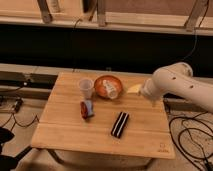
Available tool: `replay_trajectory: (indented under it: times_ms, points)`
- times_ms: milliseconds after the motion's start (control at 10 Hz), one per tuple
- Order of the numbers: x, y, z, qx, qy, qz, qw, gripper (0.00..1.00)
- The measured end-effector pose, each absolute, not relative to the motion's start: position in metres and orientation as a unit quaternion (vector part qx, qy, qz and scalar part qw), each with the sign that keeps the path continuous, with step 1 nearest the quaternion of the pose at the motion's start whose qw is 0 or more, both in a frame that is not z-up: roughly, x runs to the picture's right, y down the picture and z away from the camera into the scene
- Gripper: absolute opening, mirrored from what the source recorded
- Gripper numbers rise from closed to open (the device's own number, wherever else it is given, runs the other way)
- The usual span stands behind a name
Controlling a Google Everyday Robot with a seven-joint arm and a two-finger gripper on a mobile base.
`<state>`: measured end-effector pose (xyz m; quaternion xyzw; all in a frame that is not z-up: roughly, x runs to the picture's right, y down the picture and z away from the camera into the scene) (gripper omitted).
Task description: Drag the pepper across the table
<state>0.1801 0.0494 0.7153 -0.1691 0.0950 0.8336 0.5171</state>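
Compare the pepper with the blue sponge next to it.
The pepper is dark red, the sponge blue. The pepper looks rounded, the sponge blockier. The pepper lies on the sponge's camera-left side. Both are about equally long, side by side on the table, away from the hand at its right edge in the picture.

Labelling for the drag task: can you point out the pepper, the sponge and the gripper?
pepper point(82, 110), camera view, dark red middle.
sponge point(89, 107), camera view, blue top face.
gripper point(149, 96), camera view, its lower tip, above the table's point(65, 131) right side.
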Motion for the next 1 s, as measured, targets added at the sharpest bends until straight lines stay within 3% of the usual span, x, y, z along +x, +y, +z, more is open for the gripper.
replay_trajectory:
  times_ms: [300,1000]
  points:
    - [0.171,0.042,0.714,-0.169,0.091,0.829,0.525,0.80]
    - [-0.017,0.056,0.708,-0.271,0.066,0.707,0.650,0.80]
